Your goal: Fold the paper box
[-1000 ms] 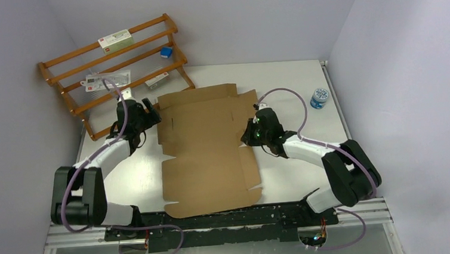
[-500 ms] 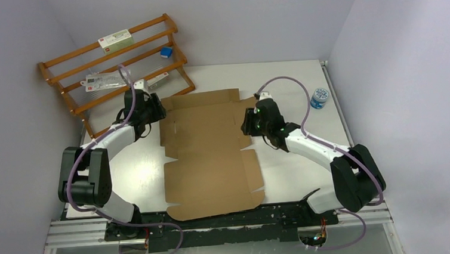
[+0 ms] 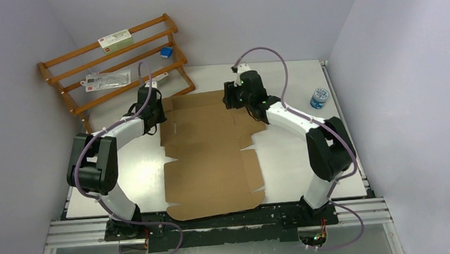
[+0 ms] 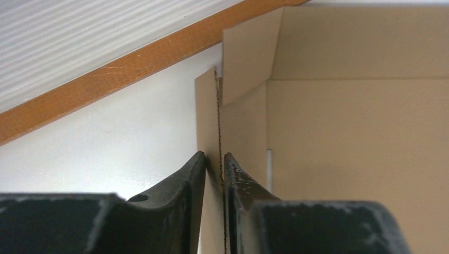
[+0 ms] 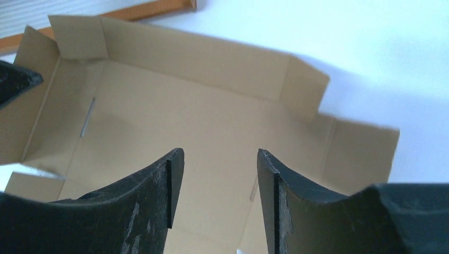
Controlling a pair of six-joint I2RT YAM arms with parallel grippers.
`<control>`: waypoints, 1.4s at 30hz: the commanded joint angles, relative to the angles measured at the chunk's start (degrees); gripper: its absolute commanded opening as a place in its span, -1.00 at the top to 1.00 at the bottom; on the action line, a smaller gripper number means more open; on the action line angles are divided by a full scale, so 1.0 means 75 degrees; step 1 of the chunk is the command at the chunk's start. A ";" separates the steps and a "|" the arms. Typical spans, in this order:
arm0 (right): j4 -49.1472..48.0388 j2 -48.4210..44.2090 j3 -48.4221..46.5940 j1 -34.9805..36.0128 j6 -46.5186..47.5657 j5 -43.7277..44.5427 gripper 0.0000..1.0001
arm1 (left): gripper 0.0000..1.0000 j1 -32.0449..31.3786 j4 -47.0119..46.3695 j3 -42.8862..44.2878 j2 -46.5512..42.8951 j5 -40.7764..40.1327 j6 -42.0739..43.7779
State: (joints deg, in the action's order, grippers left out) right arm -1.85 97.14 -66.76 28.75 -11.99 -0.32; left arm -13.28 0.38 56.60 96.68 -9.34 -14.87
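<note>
The paper box is a brown cardboard die-cut sheet lying on the white table, its far end partly folded up into walls. My left gripper is at the far left corner. In the left wrist view the left gripper is shut on the upright left side flap of the paper box, with the cardboard edge pinched between the jaws. My right gripper hovers over the far right corner. The right wrist view shows the right gripper open above the inside of the paper box, holding nothing.
A wooden rack leans at the back left, just behind the left gripper, holding white packets and a blue cube. Its rail shows close by in the left wrist view. A blue-lidded jar stands at the right.
The left gripper moved toward the far left corner and closed on the side flap. The right gripper opened, left the box's right edge and swung to the far right corner.
</note>
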 commanded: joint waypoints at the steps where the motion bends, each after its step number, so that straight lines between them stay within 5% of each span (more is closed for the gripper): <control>1: -0.0049 0.0694 -0.1107 -0.0025 0.1001 -0.0458 -0.15 | 0.61 -0.0157 0.0161 0.0245 -0.0037 -0.0387 0.0348; 8: 0.0440 0.1662 -0.2472 -0.0031 0.2639 -0.1020 -0.33 | 0.89 -0.0692 -0.0739 -0.0411 -0.0989 -0.0262 0.0806; 29: 0.4139 0.3492 -0.5890 -0.0678 0.5777 -0.3418 -0.52 | 0.90 -0.0749 -0.3197 -0.2101 -0.2223 0.0862 0.1355; 39: 0.5058 0.4040 -0.6572 -0.0670 0.5951 -0.4166 -0.37 | 0.90 -0.0749 -0.3720 -0.2449 -0.2442 0.0993 0.1303; 42: 0.5415 0.4134 -0.6788 -0.0675 0.6052 -0.4143 -0.12 | 0.90 -0.0749 -0.3852 -0.2563 -0.2477 0.1034 0.1271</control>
State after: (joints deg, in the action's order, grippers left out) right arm 34.28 126.96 -114.24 23.88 31.90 -29.63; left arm -18.81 -23.92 38.57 79.68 -3.88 -5.76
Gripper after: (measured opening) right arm 0.634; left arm 0.062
